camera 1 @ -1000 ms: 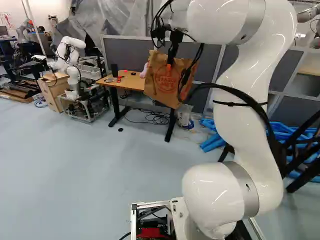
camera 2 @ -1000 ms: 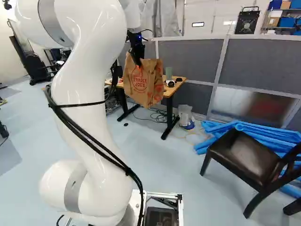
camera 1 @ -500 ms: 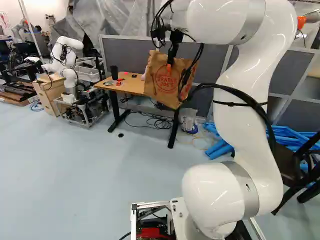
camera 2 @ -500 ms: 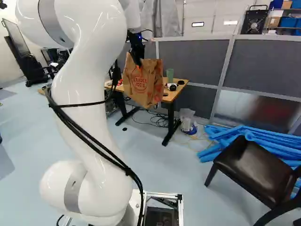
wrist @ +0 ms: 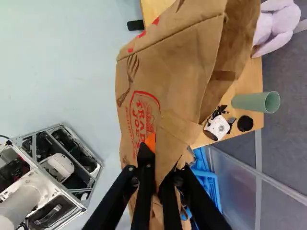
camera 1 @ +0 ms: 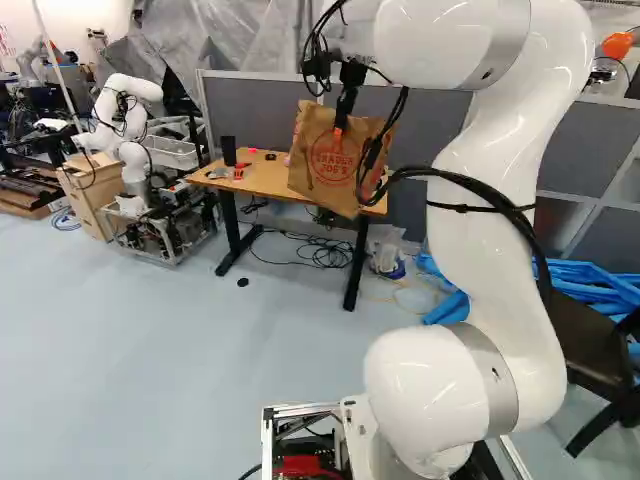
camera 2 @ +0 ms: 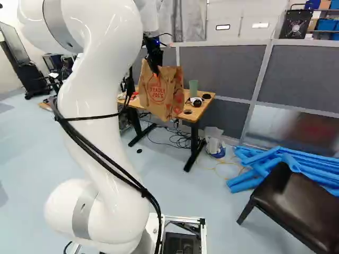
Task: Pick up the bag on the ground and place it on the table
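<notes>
A grey partition (camera 2: pixel 296 74) runs behind everything. In front of it rises the white arm (camera 1: pixel 490 190), reaching out over the floor (camera 1: pixel 130 350). The wooden worktop (camera 1: pixel 262 180) stands on black legs ahead of the arm. Blue tubes (camera 2: pixel 265 166) lie in a heap at the right of the right base view, behind a dark chair (camera 2: pixel 296 206). The brown paper bag (camera 1: pixel 325 165) hangs in the air, in front of part of the worktop in both base views; I cannot tell whether they touch. The black gripper (camera 1: pixel 339 122) is closed on the bag, paper pinched between its fingers. On the worktop, a green cup (camera 2: pixel 193 85) stands upright near a white device (wrist: pixel 218 127) and a black disc (wrist: pixel 245 123).
</notes>
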